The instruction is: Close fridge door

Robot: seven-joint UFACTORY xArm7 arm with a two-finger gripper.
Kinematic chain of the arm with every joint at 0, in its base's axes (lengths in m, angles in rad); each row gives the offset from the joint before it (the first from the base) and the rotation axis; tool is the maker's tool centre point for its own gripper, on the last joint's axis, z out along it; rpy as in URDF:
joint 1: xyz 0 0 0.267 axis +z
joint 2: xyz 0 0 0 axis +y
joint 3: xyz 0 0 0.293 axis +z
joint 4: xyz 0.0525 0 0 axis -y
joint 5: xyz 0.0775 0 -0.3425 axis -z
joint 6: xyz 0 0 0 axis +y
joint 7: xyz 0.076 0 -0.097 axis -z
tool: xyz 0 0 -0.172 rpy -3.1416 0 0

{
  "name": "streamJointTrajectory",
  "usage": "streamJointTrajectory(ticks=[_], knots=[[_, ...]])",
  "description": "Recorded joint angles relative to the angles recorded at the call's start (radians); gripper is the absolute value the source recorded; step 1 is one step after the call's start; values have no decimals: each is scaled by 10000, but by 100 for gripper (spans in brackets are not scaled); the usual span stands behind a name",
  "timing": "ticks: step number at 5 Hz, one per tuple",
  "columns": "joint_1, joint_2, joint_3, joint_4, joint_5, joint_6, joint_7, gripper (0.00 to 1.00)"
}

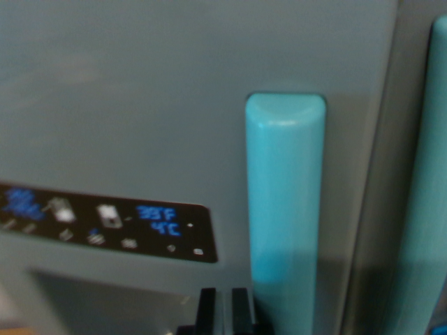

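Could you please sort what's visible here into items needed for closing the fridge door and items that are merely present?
Needed: door, handle, end effector.
Merely present: control panel, second handle at the wrist view's right.

You're facing the fridge door (174,105) up close, a flat grey-teal panel filling the view above the gripper (223,310). Its turquoise handle (285,202) stands upright just above and right of the fingertips. A black control strip (105,222) with blue readouts sits up to the gripper's left.
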Motion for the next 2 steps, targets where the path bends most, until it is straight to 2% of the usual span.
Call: streamJointTrajectory(ticks=[1,2], knots=[[0,0,0,0,0,0,0,100],[0,572,-150,425,0,-1,0,100]])
